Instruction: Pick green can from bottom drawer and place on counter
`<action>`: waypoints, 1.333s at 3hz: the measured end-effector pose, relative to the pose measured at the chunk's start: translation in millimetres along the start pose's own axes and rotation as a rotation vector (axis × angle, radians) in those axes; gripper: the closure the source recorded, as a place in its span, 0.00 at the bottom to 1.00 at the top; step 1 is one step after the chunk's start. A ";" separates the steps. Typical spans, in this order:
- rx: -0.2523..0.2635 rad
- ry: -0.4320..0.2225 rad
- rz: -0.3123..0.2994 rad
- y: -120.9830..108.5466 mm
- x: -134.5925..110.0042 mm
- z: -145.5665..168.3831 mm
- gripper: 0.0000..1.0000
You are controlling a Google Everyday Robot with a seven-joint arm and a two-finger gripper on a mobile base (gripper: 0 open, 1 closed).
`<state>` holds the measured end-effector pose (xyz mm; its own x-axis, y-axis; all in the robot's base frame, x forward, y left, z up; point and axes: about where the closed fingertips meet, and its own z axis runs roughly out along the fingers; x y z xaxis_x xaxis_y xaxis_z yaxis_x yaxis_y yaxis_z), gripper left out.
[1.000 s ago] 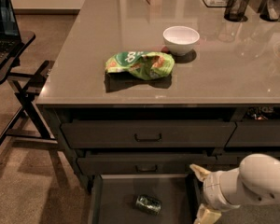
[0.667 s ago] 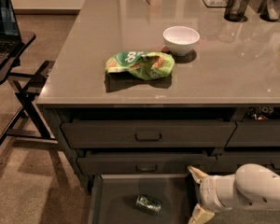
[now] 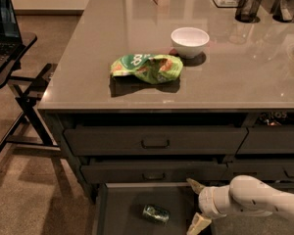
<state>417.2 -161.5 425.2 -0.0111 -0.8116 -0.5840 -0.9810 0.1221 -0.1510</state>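
At the right side of the open bottom drawer [image 3: 118, 204]: gripper [image 3: 196, 204], two pale wedge-shaped fingers [image 3: 194, 184] on a smooth, rounded white arm entering from the lower right. Jaws wide apart, empty, pointing left across the drawer, not touching the can. Just left of the jaws, apart from them: green can [image 3: 155, 213], small and shiny, lying on its side on the flat grey drawer floor. Open floor from the can to the thin left wall; open gap between can and jaws. Directly above the jaws: two dark drawer fronts [image 3: 155, 141] with small bar handles, then the thin straight edge of the counter [image 3: 235, 77], glossy grey-beige stone. High above and left of the jaws, on that top: crumpled green-and-orange snack bag [image 3: 147, 67]. Just right of the bag, high above the jaws: white bowl [image 3: 189, 41], round and smooth. Broad open stone to the right of both.
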 end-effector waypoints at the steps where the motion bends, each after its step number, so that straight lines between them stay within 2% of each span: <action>1: 0.000 0.000 0.000 0.0 0.1 0.2 0.00; 2: -0.011 0.008 -0.002 4.4 10.8 22.1 0.00; 3: -0.002 0.012 -0.018 5.3 33.5 56.3 0.00; 4: 0.000 -0.014 -0.040 9.0 53.5 87.6 0.00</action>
<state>424.7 -153.8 322.8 0.0307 -0.8077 -0.5888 -0.9807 0.0896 -0.1741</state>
